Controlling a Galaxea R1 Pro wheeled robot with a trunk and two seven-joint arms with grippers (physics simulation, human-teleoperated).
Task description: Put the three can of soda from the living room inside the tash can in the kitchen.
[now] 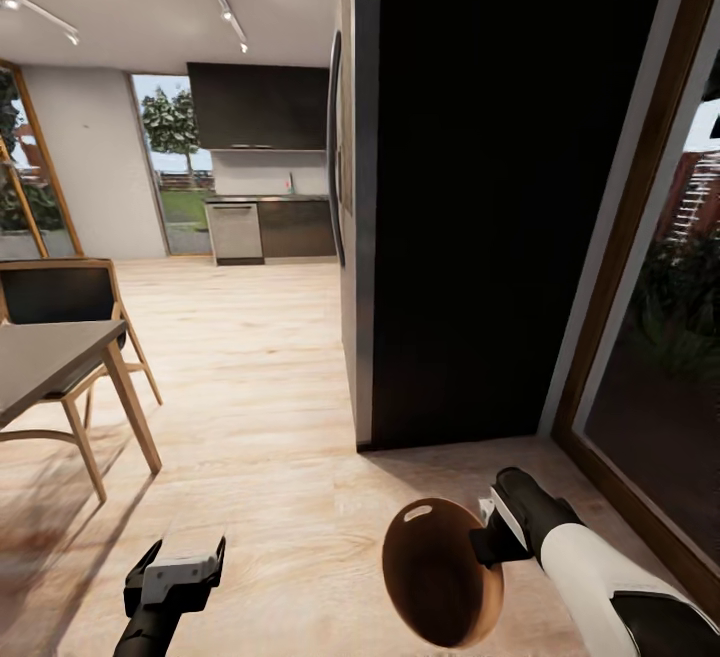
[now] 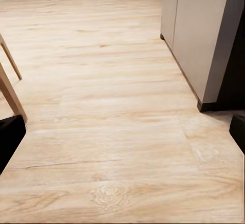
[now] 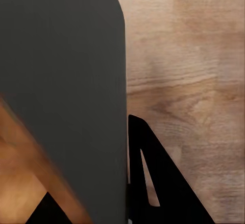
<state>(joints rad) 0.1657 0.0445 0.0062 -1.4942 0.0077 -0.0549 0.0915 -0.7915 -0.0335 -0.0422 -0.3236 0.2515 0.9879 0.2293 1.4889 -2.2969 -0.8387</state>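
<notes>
Right gripper (image 1: pixel 487 540) was clamped on the rim of the tash can (image 1: pixel 440 571), which hung tilted at the arm's inner side, its brown inside facing the head camera, low over the wooden floor (image 1: pixel 250 367). No soda cans showed inside it. Carrying it well likely meant keeping the grip firm and steering clear of the dark wall panel (image 1: pixel 480 187) just ahead. Left gripper (image 1: pixel 175 569) was spread wide and held nothing. The kitchen (image 1: pixel 265 187) lay well beyond, past the table (image 1: pixel 50 362).
</notes>
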